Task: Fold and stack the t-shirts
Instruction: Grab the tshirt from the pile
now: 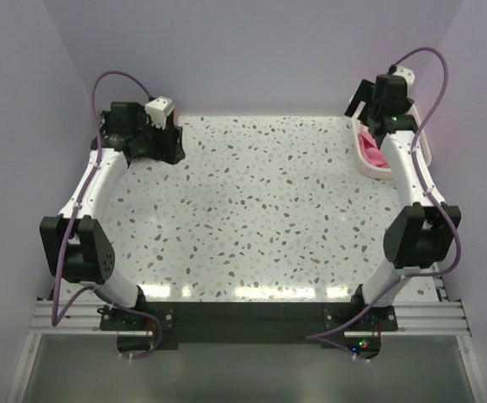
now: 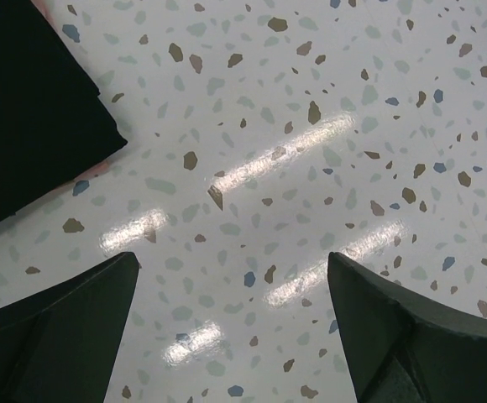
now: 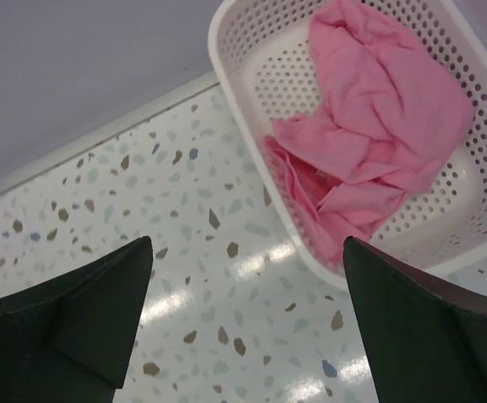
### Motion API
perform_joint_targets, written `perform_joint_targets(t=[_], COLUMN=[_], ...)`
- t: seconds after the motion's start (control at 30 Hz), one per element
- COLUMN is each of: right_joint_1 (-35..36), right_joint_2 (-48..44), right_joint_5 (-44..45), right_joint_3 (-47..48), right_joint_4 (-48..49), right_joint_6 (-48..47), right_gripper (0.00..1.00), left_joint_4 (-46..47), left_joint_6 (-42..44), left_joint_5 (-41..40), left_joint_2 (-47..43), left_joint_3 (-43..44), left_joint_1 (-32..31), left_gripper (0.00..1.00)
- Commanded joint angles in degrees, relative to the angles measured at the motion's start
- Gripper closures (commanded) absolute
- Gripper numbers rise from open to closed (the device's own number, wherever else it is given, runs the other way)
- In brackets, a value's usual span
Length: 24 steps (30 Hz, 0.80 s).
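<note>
Black shirt (image 2: 27, 105) shows only in the left wrist view; pink shirt (image 3: 369, 143) lies crumpled in the far-right basket (image 3: 264, 80). Left gripper (image 2: 235, 323) and right gripper (image 3: 248, 323) gape empty.

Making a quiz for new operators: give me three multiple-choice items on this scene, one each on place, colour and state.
1. Where is the pink t-shirt? A) in the white basket B) flat on the table C) on the floor
2. What colour is the folded garment near the left gripper? A) white B) black C) blue
3. The right gripper's fingers are: A) shut on cloth B) open, empty C) shut, empty
Answers: A, crumpled inside its lattice walls; B, black in the left wrist view; B, wide gap, nothing between.
</note>
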Motion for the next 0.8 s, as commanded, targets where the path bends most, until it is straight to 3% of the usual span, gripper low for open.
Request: perform_joint_targets(t=[0.0, 0.47, 0.77], right_joint_1=[-5.12, -11.54, -12.51], right_joint_2=[5.75, 24.38, 32.65], right_joint_5=[3.99, 11.02, 10.76], right_joint_3=[6.22, 11.15, 12.56], right_joint_4=[-2.97, -4.74, -3.77], right_joint_6=[9.78, 9.27, 7.34], right_gripper=[0.01, 0.01, 0.02], left_joint_4=[-2.05, -7.14, -10.31], left_joint_6=[-0.74, -1.26, -1.44], left_joint_5=[1.77, -0.69, -2.62], left_joint_2=[0.82, 8.47, 11.81], left_joint_3=[3.23, 9.82, 13.34], left_joint_1=[0.2, 0.37, 0.2], left_gripper=[0.0, 0.0, 0.0])
